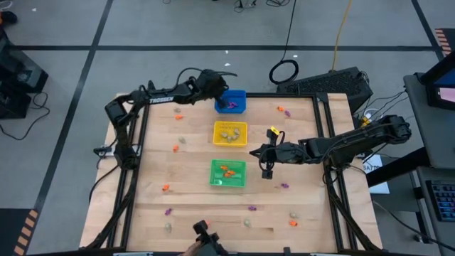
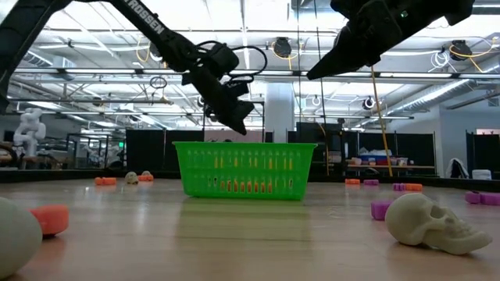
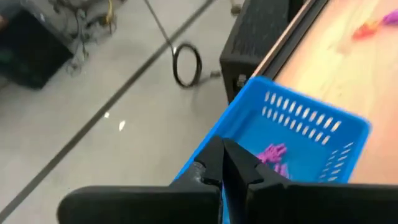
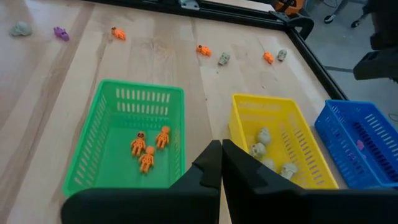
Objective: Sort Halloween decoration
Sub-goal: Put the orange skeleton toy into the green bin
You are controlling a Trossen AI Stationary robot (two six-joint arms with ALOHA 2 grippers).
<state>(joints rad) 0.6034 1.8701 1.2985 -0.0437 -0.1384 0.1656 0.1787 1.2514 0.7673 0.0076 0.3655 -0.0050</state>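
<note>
The left pincer (image 1: 226, 92) is held over the blue bin (image 1: 237, 108), fingers pressed together on nothing; purple trinkets (image 3: 273, 154) lie in the bin just beneath it. The right pincer (image 1: 266, 168), likewise closed and empty, is poised just beside the green bin (image 1: 228, 183), where orange trinkets (image 4: 148, 147) are gathered. Pale skulls (image 4: 264, 149) fill the yellow bin (image 1: 242, 140), and further trinkets are scattered across the desk (image 1: 192, 171).

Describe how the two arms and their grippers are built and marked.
Both arms are dark, jointed links with black cables looped along them. The left arm carries white lettering along one link. The left gripper and the right gripper each end in two black wedge-shaped fingers. A yellow patch shows near the right gripper in the high view.
</note>
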